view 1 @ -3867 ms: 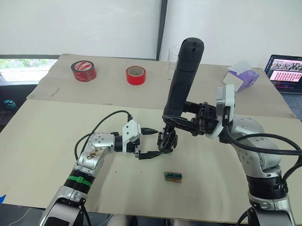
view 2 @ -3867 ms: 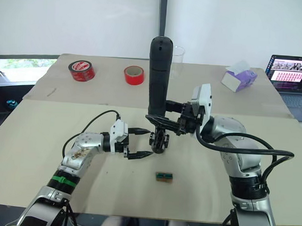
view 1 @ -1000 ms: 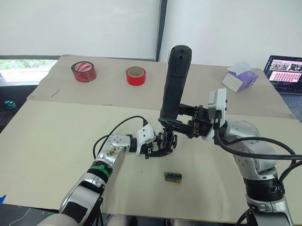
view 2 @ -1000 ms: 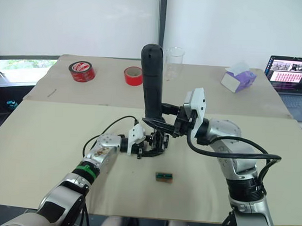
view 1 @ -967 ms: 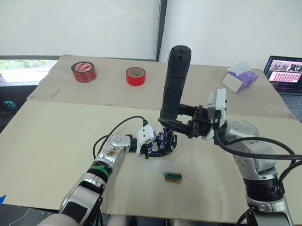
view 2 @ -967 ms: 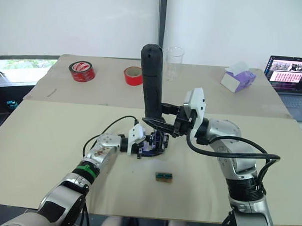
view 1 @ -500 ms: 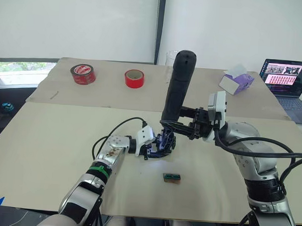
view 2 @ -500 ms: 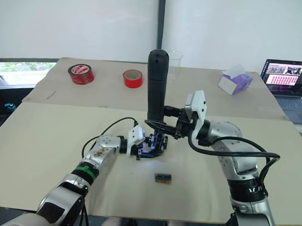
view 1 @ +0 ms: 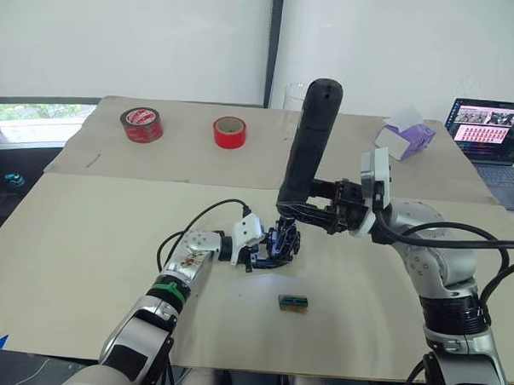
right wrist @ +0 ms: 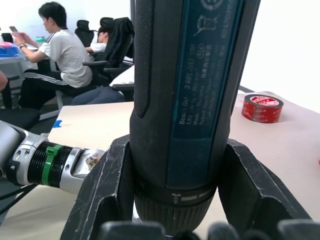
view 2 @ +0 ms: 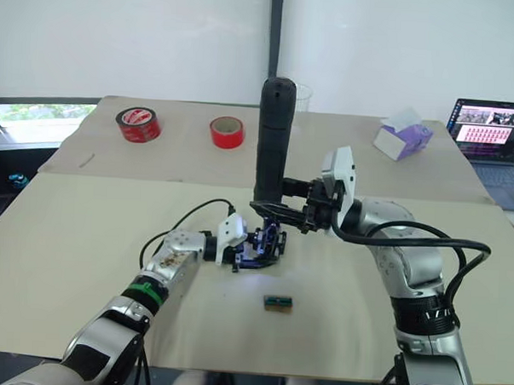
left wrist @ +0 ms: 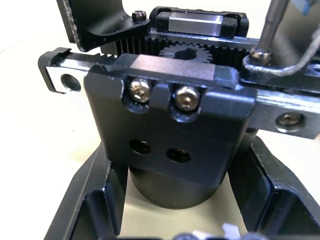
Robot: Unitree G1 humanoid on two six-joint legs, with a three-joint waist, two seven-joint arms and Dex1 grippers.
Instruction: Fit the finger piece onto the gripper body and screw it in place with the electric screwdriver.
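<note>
My right gripper [view 1: 314, 214] is shut on the electric screwdriver [view 1: 309, 144], a thick black tool held nearly upright. Its tip points down onto the gripper body [view 1: 280, 244] at the table's middle. In the right wrist view the screwdriver [right wrist: 185, 100] sits tight between both fingers [right wrist: 107, 200]. My left gripper [view 1: 268, 253] is shut on the gripper body. In the left wrist view the body [left wrist: 170, 145], with two screws, stands between the fingers [left wrist: 95, 200], and the thin metal bit [left wrist: 272, 25] meets it at one side. I cannot make out the finger piece apart from the body.
A small green-brown block [view 1: 293, 302] lies just in front of the gripper body. Two red tape rolls [view 1: 141, 121] [view 1: 230, 130], a clear cup [view 1: 291, 100], a purple tissue box [view 1: 409, 135] and a laptop [view 1: 490, 126] stand at the back. Seated people [right wrist: 60, 55] show behind.
My left gripper, open and beside the body 3.9 s ago, has shut on it. Over the last half second the screwdriver's top and my right wrist moved slightly up and right.
</note>
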